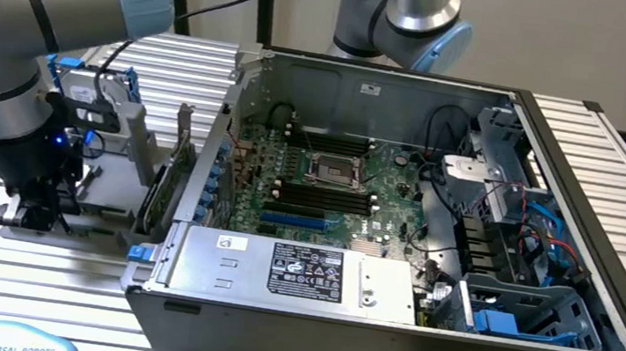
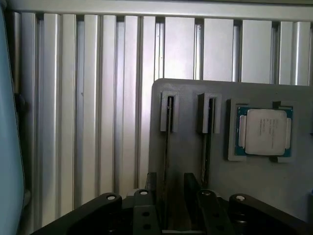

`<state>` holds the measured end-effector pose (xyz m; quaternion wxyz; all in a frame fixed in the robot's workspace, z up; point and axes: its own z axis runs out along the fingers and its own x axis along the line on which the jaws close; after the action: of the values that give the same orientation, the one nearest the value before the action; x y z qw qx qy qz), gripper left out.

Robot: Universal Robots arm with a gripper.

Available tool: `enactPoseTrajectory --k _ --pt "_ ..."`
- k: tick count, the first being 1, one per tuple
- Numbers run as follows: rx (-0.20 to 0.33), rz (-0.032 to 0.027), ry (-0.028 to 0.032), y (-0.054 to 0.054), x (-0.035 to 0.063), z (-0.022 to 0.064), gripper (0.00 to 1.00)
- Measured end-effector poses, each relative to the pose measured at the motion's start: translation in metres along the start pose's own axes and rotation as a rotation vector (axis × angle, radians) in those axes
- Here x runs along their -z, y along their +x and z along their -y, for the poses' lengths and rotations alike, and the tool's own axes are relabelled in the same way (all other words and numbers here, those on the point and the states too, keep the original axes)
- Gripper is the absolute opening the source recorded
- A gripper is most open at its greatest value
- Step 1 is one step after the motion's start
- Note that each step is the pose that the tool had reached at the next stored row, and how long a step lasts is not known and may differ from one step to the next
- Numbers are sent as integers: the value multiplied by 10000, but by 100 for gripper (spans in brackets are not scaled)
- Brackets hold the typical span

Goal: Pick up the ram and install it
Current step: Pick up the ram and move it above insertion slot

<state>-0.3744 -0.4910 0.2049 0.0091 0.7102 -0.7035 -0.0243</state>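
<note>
Fingers (image 2: pixel 192 188) apart around ram (image 2: pixel 167 147) in holder (image 2: pixel 190 95) slot

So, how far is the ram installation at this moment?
Done: the gripper is at the grey holder, jaws astride one edge-on ram. In hand: nothing is lifted yet; the jaws look open. Left: gripping it, carrying it, and seating it in the black memory slots, which look empty.
</note>
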Motion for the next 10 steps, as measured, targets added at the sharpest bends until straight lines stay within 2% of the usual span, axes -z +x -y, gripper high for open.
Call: enactPoseTrajectory --k 4,8,10 --pt "1 20 0 4 -68 6 36" --pt "5 115 1 5 -94 7 36" --pt "6 133 1 5 -95 7 36"
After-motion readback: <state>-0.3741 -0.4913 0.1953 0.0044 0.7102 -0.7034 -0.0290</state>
